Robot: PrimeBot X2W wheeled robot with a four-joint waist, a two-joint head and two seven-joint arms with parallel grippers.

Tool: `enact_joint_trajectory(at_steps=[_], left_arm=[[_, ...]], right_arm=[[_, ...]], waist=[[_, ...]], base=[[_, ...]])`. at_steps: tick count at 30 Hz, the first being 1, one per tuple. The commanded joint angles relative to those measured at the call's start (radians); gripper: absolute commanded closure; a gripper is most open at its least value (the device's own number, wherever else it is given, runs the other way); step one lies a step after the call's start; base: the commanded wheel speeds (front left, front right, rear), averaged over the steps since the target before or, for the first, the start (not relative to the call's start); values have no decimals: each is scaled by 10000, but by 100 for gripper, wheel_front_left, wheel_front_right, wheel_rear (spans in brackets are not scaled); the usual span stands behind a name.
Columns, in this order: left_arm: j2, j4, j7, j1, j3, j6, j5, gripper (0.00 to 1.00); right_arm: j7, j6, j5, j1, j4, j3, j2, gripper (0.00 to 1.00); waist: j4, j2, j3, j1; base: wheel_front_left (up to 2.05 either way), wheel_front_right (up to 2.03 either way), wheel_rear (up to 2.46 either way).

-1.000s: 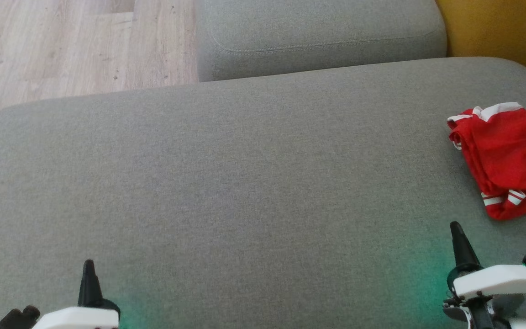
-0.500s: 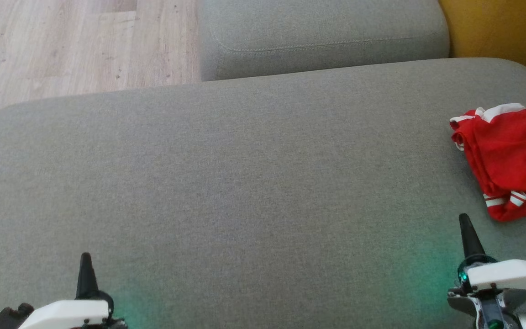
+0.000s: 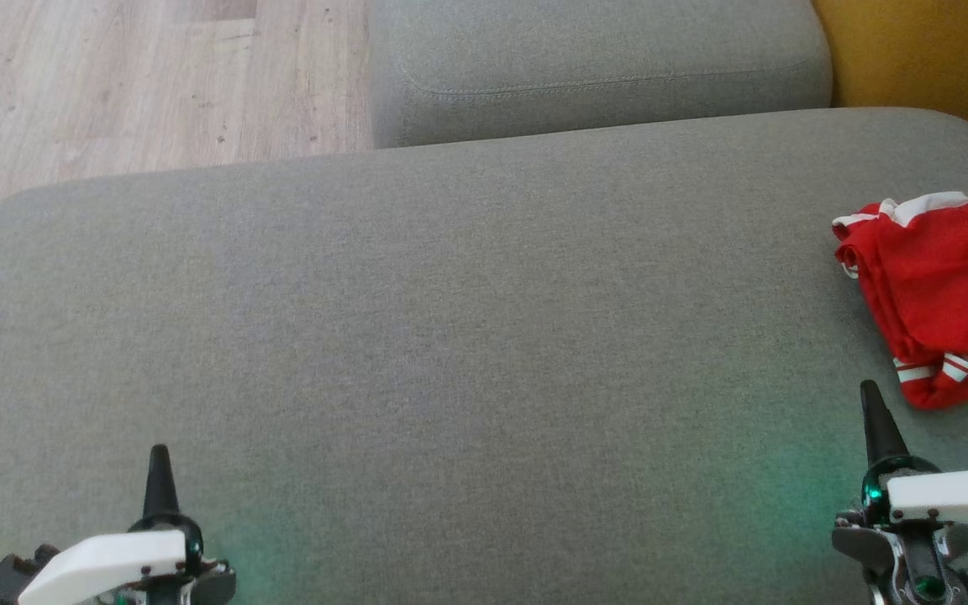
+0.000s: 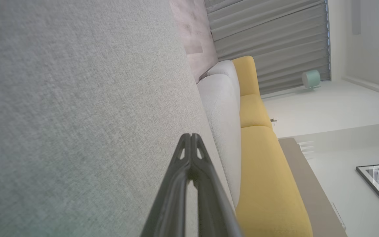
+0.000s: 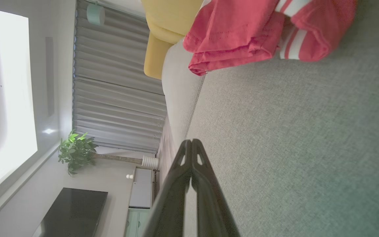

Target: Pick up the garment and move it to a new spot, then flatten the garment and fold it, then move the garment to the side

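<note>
Folded red, white-striped fabric garment (image 3: 942, 290) lies just ahead and right of the right gripper (image 3: 870, 393), jaws closed and empty; left gripper (image 3: 159, 458), likewise closed, well apart

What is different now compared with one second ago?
The right gripper moved forward over the grey cushion, nearer to the red garment; the left gripper advanced a little too. Nothing was taken or released. Both pairs of fingers stayed shut and empty, and the garment stayed in place.
</note>
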Motion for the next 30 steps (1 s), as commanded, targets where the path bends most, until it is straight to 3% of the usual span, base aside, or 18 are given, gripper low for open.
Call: enact_joint_trajectory(at_steps=[1,25,30], left_arm=[[54,-379,81,-560,370,-123,-183,100],[-89,-707,772,-979,729,-237,-2562,100],[-89,-708,773,-980,730,-238,-2568,100]], right_arm=[[70,64,241,-606,-406,85,23,100],[232,79,2939,-930,-546,-317,185,100],[232,79,2946,-931,-546,-317,185,100]], waist=[[3,0,0,0],[110,0,9,0],[110,0,9,0]], base=[[0,0,0],[0,0,0],[0,0,0]])
